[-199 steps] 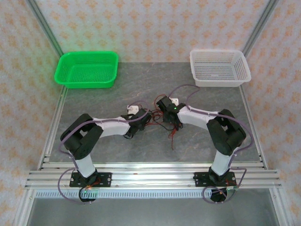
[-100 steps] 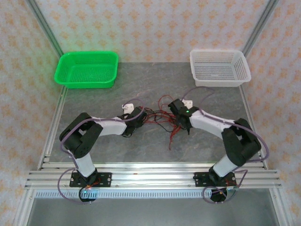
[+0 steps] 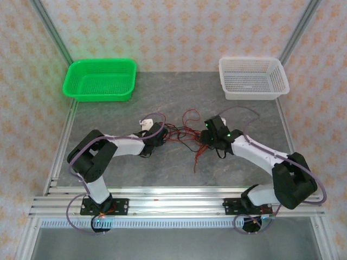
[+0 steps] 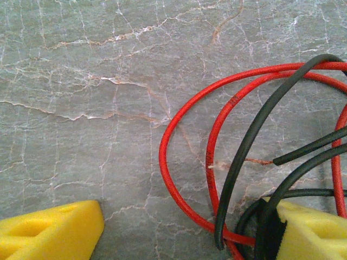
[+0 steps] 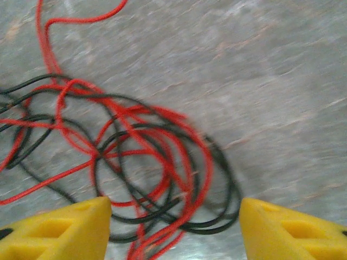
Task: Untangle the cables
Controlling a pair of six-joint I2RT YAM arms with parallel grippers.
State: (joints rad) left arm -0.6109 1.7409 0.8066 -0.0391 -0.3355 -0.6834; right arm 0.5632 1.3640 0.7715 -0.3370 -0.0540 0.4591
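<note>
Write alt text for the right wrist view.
A loose tangle of red and black cables lies on a grey marbled table, slightly blurred. Two yellow fingers stand wide apart at the bottom corners, the tangle's lower loops between them.

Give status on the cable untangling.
Done: nothing visible; the red and black cables lie in one tangle mid-table. In hand: right tool open over the loops, left tool open around a few strands; neither grips. Left: separating every strand.
</note>
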